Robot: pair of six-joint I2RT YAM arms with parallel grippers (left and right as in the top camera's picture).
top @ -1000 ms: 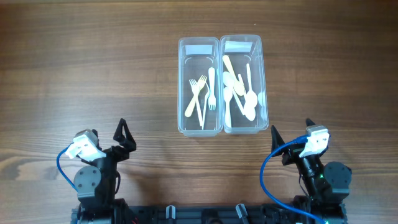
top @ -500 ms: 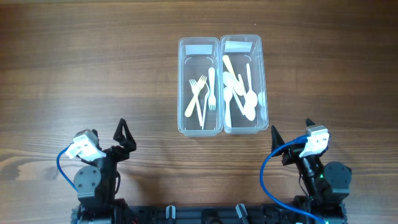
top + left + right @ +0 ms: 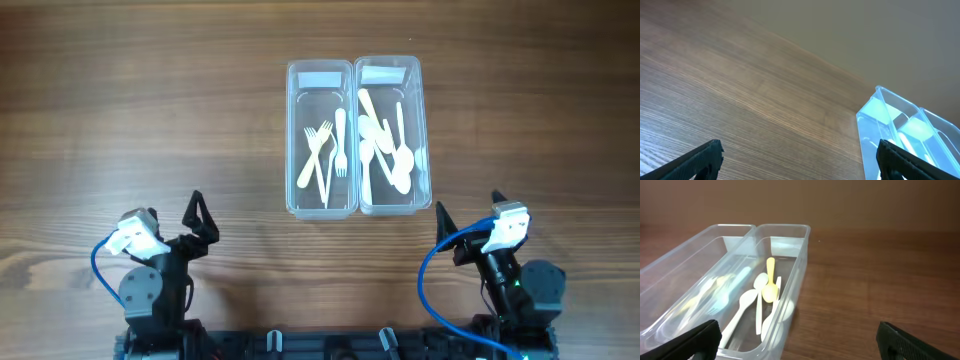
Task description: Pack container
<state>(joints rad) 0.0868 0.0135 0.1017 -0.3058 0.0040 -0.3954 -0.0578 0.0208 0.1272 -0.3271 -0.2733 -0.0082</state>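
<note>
Two clear plastic containers stand side by side at the table's middle back. The left container (image 3: 293, 140) holds several cream forks (image 3: 322, 155). The right container (image 3: 424, 130) holds several cream and white spoons (image 3: 385, 140); it also shows in the right wrist view (image 3: 799, 255) with the spoons (image 3: 767, 287) inside. The left container's corner shows in the left wrist view (image 3: 875, 130). My left gripper (image 3: 197, 222) is open and empty near the front left edge. My right gripper (image 3: 465, 220) is open and empty near the front right edge.
The wooden table (image 3: 150, 120) spreads bare wood around the containers. Both arm bases sit at the front edge, each with a blue cable (image 3: 430, 290).
</note>
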